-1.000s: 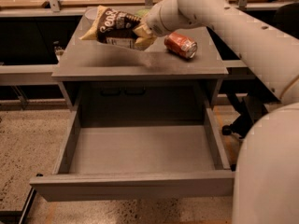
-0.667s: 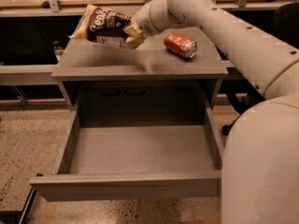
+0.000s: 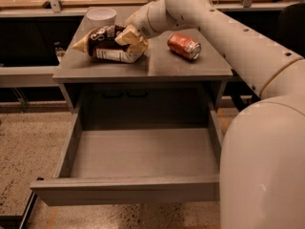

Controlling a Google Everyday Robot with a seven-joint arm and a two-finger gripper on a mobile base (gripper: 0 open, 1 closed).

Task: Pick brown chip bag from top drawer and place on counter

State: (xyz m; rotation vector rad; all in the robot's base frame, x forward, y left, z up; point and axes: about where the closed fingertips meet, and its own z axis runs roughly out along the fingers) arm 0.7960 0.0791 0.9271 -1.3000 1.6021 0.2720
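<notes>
The brown chip bag (image 3: 106,44), dark brown with cream ends and white lettering, lies on the left half of the grey counter (image 3: 157,69). My gripper (image 3: 131,38) is at the bag's right end, opening to release it, with the arm reaching in from the upper right. The top drawer (image 3: 127,189) is pulled wide open below the counter and its grey floor is bare.
A red soda can (image 3: 184,46) lies on its side on the right part of the counter. A white bowl (image 3: 101,17) stands at the counter's back left, just behind the bag. My arm's large white body (image 3: 267,142) fills the right side. Speckled floor lies to the left.
The gripper has opened and released the brown chip bag from the air down onto the counter's left half. The white bowl behind it now shows.
</notes>
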